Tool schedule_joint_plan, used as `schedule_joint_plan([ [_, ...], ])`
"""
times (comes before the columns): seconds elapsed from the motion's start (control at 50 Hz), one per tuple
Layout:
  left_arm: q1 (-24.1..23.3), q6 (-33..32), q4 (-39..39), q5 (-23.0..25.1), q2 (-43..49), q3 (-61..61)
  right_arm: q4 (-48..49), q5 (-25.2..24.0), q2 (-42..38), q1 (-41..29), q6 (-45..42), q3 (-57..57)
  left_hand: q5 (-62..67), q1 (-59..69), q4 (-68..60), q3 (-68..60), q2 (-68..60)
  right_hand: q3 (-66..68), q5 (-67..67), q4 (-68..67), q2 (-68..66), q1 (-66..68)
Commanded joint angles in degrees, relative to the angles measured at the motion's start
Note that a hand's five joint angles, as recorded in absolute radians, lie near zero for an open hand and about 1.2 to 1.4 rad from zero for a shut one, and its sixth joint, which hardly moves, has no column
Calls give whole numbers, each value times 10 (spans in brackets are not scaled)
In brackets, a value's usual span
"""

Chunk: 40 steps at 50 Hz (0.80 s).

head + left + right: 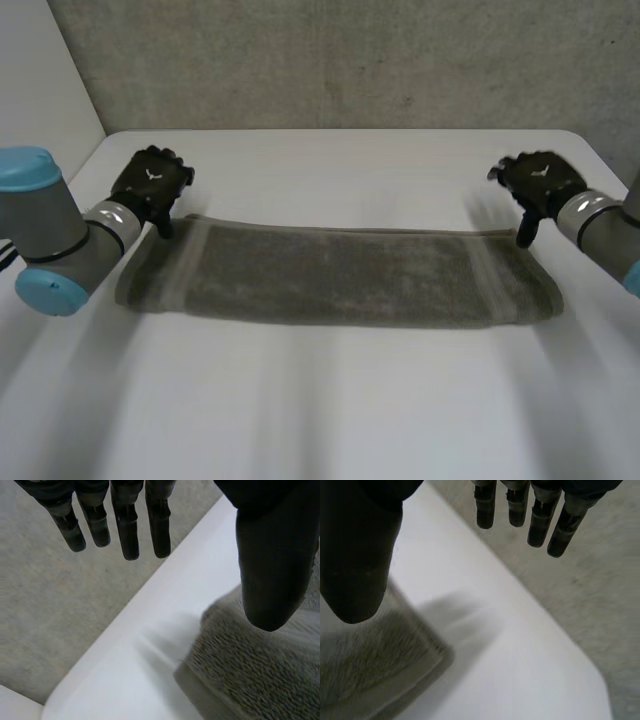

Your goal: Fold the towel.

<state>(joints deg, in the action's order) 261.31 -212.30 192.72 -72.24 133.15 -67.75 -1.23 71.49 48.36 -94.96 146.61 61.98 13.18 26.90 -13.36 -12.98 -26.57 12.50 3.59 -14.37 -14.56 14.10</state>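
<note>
A grey-green towel (340,275) lies flat across the white table as a long, narrow folded strip. My left hand (150,180) hovers at the towel's far left corner, fingers straight and apart from the thumb, holding nothing. In the left wrist view the towel corner (250,680) lies under the thumb of the left hand (270,555). My right hand (535,180) is at the far right corner, also open and empty. The right wrist view has that towel corner (370,665) below the thumb of the right hand (355,545).
The table (350,400) has bare white surface in front of and behind the towel. Its far edge runs close behind both hands, with a grey wall (350,60) beyond. Grey floor (60,605) lies past the table edge.
</note>
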Motion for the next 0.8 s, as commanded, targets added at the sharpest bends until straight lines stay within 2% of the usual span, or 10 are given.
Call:
schedule_joint_plan([
  [0.02, -1, 7, -1, -2, -95, -90, 51, -2, 121, 1, 72, 124, -2, -39, 34, 30, 36, -25, -36, 44, 46, -41],
  [0.16, 0, 40, 12, 1, -200, -225, 53, -28, 227, 10, 79, 265, -3, -41, 34, 30, 37, -25, -36, 44, 46, -41],
  [0.2, -1, 58, 26, 1, -218, -260, 54, -60, 255, 13, 73, 323, -3, -41, 34, 30, 37, -25, -36, 44, 46, -41],
  [0.36, -3, 154, 106, 2, -279, -392, 52, -93, 249, 69, 32, 404, 3, -34, 34, 30, 31, -25, 0, 44, 9, -5],
  [0.48, -3, 169, 135, 1, -280, -412, 60, -91, 201, 80, -46, 415, 3, -34, 34, 30, 31, -25, 37, 44, -27, 32],
  [0.6, -2, 169, 146, 0, -279, -415, 104, -90, 169, 87, -66, 412, 2, -36, 34, 30, 32, -25, 74, 44, -65, 69],
  [0.7, -1, 169, 148, 0, -279, -419, 132, -93, 153, 96, -66, 409, 2, -36, 34, 30, 32, -25, 205, 44, -196, 200],
  [0.74, 0, 169, 149, 0, -279, -422, 143, -95, 152, 99, -67, 404, 2, -36, 34, 30, 32, -25, 374, 44, -365, 369],
  [0.76, 0, 169, 149, 0, -279, -422, 143, -95, 152, 99, -67, 404, 2, -36, 34, 30, 32, -25, 375, 44, -366, 370],
  [0.8, 0, 169, 150, 0, -280, -423, 153, -95, 152, 102, -67, 402, 2, -36, 34, 30, 32, -25, 660, 44, -650, 655],
])
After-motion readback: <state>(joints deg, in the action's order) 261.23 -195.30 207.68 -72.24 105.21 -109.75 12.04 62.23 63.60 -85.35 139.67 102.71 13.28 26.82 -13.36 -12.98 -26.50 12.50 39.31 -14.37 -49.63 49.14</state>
